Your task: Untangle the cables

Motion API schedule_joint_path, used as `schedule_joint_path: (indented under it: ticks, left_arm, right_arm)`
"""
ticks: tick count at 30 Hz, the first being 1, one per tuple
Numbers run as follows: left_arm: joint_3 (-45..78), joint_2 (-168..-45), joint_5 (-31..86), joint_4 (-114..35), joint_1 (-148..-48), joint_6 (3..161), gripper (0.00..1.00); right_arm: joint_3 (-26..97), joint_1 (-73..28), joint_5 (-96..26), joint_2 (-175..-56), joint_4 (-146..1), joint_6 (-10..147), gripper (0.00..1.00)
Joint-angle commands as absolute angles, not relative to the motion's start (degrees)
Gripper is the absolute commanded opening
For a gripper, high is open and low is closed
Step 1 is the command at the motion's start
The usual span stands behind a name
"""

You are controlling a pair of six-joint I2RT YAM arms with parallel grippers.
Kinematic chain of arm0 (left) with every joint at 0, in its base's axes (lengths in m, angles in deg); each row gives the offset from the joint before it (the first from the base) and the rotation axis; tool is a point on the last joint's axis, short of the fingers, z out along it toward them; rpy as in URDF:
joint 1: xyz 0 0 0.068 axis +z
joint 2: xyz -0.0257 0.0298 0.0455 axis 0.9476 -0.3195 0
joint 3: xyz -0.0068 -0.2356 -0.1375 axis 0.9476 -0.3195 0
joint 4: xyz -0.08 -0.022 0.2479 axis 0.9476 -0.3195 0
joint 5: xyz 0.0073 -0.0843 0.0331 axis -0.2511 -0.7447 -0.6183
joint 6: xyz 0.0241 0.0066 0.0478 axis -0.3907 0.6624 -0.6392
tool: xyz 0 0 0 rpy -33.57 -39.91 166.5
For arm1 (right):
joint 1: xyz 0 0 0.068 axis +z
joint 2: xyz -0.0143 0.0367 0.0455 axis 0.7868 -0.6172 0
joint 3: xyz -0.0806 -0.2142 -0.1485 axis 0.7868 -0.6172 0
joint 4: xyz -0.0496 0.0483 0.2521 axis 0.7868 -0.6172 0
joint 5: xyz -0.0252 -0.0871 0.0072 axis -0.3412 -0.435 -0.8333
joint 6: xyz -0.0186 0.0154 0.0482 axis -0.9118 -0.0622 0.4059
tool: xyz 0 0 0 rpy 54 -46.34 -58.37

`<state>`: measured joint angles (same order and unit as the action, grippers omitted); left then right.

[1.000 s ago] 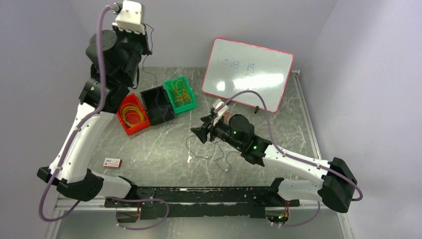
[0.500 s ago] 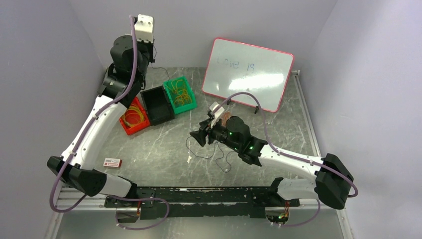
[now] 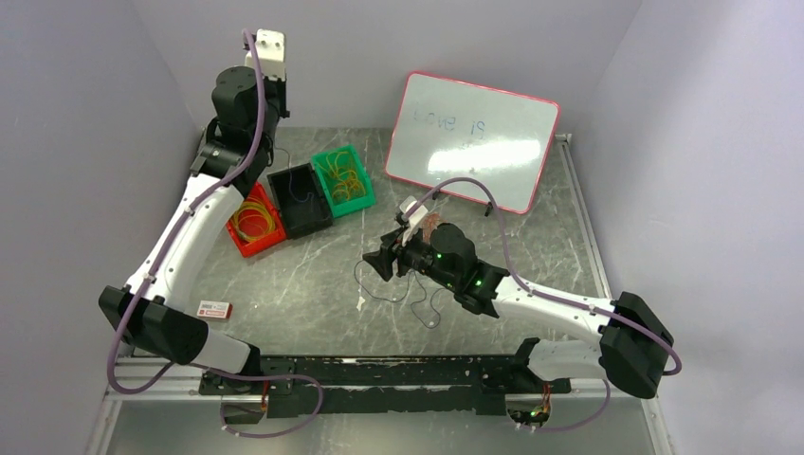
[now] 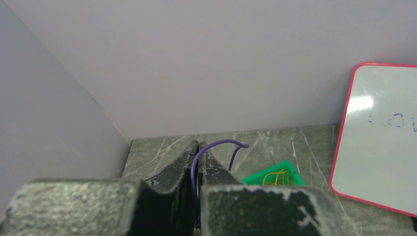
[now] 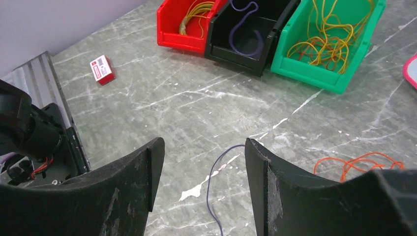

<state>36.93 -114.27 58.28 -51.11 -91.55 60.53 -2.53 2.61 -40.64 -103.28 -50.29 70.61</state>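
One purple strand [image 4: 216,144] is pinched in the left gripper [image 4: 196,147], jaws closed on it, high near the back-left corner. A dark strand [image 5: 210,189] and an orange strand [image 5: 361,161] lie loose on the table [image 3: 284,284] below the right gripper [image 5: 204,147], whose jaws are apart and empty. The surface is grey stone with white veins. The red bin [image 5: 182,42], black bin [image 5: 236,59] and green bin [image 5: 305,76] hold more cables [image 5: 329,37]. A pink-rimmed whiteboard [image 3: 474,142] leans on the lilac wall [image 3: 379,38].

your left arm [image 3: 180,242] stretches far forward with its wrist lifted high. your left gripper [image 4: 198,145] has its fingers pressed tight together on a thin purple cable [image 4: 221,141], which arcs out just past the tips. your right arm [image 3: 555,305] reaches low and inward, wrist tilted down. your right gripper [image 5: 204,147] has its jaws spread well apart, and the fingers [image 5: 128,191] grip nothing.
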Motion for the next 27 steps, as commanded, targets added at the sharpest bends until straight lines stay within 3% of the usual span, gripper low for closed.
schedule_joint_path:
  ticks: [1,27]
  left_arm:
    - [39.1,-114.2,56.5,-48.6,-90.4,60.9,0.07]
    - [30.7,-118.9,53.3,-41.0,-83.7,61.6,0.07]
  right_arm:
    - [-3.1,2.9,-40.5,-103.8,-48.5,71.1,0.65]
    - [-3.1,2.8,-39.8,-104.4,-49.1,71.6,0.65]
